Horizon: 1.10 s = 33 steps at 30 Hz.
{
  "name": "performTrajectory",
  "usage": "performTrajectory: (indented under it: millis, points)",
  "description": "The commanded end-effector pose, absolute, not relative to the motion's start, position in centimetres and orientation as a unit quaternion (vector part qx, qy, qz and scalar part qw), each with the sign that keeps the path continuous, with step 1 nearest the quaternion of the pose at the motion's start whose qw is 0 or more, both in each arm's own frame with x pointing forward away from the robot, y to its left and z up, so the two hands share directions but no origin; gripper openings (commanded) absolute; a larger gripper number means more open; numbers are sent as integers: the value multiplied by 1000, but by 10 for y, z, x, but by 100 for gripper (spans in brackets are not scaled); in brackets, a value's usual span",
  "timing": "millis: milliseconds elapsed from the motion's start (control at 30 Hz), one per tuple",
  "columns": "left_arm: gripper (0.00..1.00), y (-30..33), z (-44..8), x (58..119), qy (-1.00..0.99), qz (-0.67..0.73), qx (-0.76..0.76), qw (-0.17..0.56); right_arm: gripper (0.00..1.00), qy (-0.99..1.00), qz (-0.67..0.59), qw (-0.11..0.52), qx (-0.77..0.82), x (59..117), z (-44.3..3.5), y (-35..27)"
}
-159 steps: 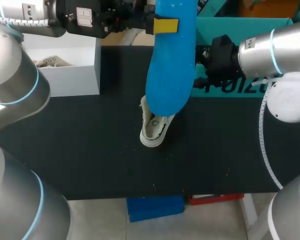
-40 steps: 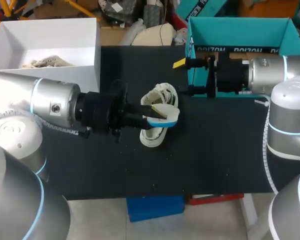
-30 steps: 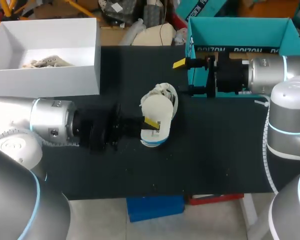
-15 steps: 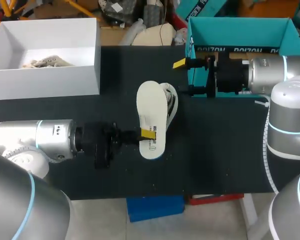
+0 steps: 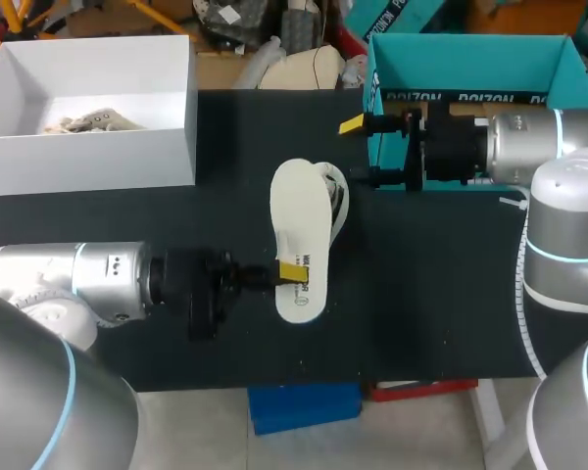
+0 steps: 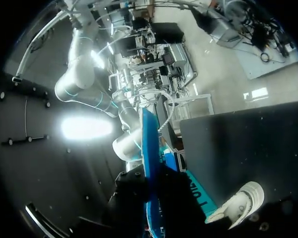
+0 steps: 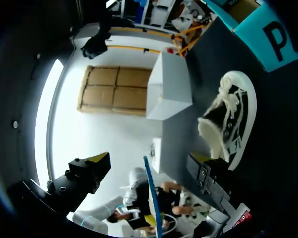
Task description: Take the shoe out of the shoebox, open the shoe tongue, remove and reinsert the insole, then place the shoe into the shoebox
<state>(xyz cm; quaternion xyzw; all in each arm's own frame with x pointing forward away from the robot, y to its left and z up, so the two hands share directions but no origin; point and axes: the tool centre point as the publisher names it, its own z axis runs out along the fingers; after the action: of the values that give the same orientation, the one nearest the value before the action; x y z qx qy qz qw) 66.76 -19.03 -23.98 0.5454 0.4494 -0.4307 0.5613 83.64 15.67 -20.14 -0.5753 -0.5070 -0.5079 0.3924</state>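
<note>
Clamping the insole (image 5: 299,211) at the end nearest the table's front edge, the left gripper (image 5: 292,271) has its fingers closed on it from above and below. The insole faces white side up and covers most of the shoe (image 5: 335,196) on the black table (image 5: 421,294). The right gripper (image 5: 358,150) hangs with its 2 fingers spread wide, holding nothing, between the shoe and the teal shoebox (image 5: 470,64).

white lettering on teal shoebox (image 5: 470,61); print on insole (image 5: 296,220)
</note>
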Motion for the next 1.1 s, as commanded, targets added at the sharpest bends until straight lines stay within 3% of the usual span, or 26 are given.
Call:
performTrajectory:
  millis: [33,567,1100]
  points:
    - [0,-191,-246,679,452,-426,547,561,100,-506,-509,392,-576,836,-202,158]
    - [0,-176,-258,773,456,-410,553,564,100,-506,-509,392,-576,836,-202,158]
    - [0,-176,-252,795,446,-434,517,588,100,-506,-509,392,-576,836,-202,158]
